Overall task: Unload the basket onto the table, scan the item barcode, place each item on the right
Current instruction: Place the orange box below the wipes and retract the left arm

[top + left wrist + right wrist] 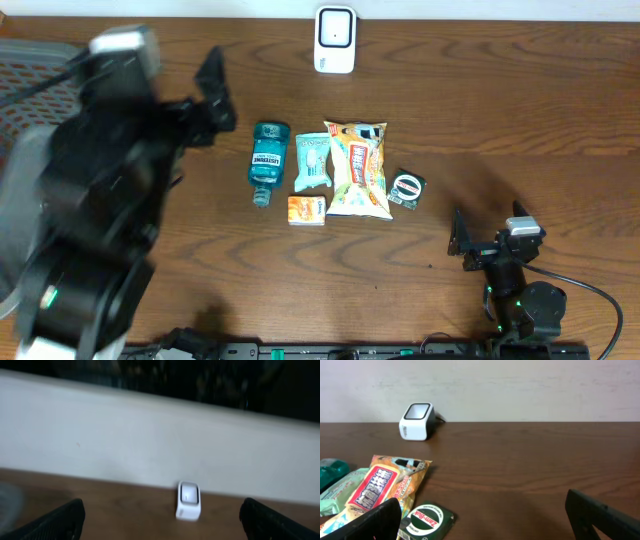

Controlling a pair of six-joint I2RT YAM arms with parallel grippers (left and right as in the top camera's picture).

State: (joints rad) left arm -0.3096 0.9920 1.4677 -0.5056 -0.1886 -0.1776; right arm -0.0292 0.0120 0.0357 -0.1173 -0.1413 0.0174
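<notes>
Left gripper (161, 515) raised, seemingly facing the scanner (188, 501), jaws apart; right gripper (482, 512) low, apart.

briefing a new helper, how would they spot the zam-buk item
On the wooden table, a row of items lies near the white scanner. The Zam-Buk packet sits at the row's right end, beside the snack bag. It alone is small, dark green, with a round label.

Looks like a mock shop checkout — barcode scanner (335, 40), snack bag (357, 168) and mouthwash bottle (269, 158) on a wooden table (500, 120).
</notes>
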